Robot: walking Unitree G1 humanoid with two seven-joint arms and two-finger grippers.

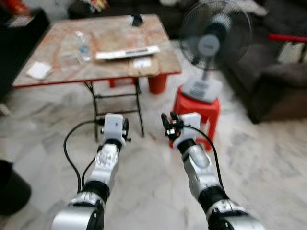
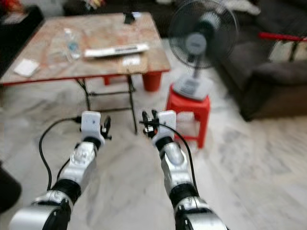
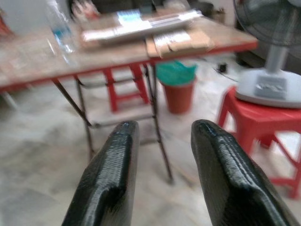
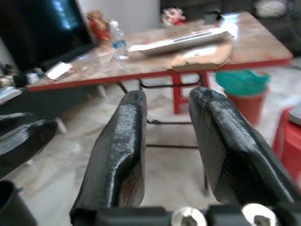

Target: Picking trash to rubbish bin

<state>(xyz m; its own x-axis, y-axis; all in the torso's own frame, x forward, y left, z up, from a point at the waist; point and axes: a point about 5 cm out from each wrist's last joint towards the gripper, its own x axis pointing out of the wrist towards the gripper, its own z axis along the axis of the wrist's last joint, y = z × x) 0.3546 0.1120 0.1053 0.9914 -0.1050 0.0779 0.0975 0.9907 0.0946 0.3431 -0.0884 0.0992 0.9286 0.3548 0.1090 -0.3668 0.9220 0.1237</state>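
The robot stands on a pale marble floor (image 1: pixel 268 163) and holds both arms out in front of it. The pictures are a bit blurry.

Far off to the left of the left claw (image 3: pixel 162 141), low on the floor, sits a dark round bin (image 1: pixel 10 188). The left claw is up in the air over the floor. Its two black fingers (image 3: pixel 110 174) have a gap between them and hold nothing.

Ahead of both claws stands a folding table (image 1: pixel 57 75) with a red edge and thin black legs. On it, ahead of the left claw and to its left, lies a white packet (image 1: pixel 39 70). Next comes a clear plastic bottle (image 1: pixel 84 46), then a long white box (image 1: pixel 127 52) with a brown piece of card (image 1: pixel 144 65) just beside it. These things are well apart from both claws. Under the table, past the left claw, stands a small orange bin (image 3: pixel 178 89) with a green bag in it.

The right claw (image 4: pixel 167 136) is beside the left one, also in the air. Its fingers (image 4: pixel 124 141) are spread apart with nothing between them.

Ahead and to the right of the right claw is a red stool (image 1: pixel 207 108) with a standing fan (image 1: pixel 214 34) on top. Farther right is a dark sofa (image 1: pixel 280 79).
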